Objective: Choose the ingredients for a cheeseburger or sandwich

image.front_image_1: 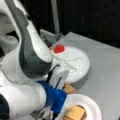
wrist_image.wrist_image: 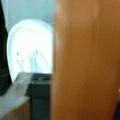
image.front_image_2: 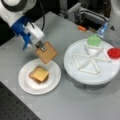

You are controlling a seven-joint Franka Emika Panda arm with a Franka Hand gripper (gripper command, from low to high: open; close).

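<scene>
A toast-brown bread square [image.front_image_2: 46, 52] is being held clamped in the gripper [image.front_image_2: 41, 46], pinched at its upper-left edge and hanging tilted, left of centre in a front view, just above the upper rim of the white paper plate [image.front_image_2: 27, 85]. In the wrist view the frame's right half is being filled by that bread square [wrist_image.wrist_image: 85, 60], with the white divided tray [wrist_image.wrist_image: 27, 45] showing behind it at upper left.

On the plate a partial stack [image.front_image_2: 39, 74] is being shown: a yellow-orange cheese square on top, brown layers under it; whether the patty is among them cannot be told. The same stack [image.front_image_1: 75, 113] is being seen at the bottom edge in a front view, largely clear of the arm.

A green piece [image.front_image_2: 94, 40] and a red disc [image.front_image_2: 113, 53] are being left in the tray [image.front_image_2: 82, 72] at upper right, well apart from the gripper. The red disc [image.front_image_1: 59, 48] is also being seen at upper centre in a front view.

Judgement on the step in hand: the held square is being carried offset toward the plate's upper edge, not over the stack. For a clean top layer, centring over the cheese and levelling the tilt are being called for, with release kept low so the edge-pinched piece is not tipped off the stack.
</scene>
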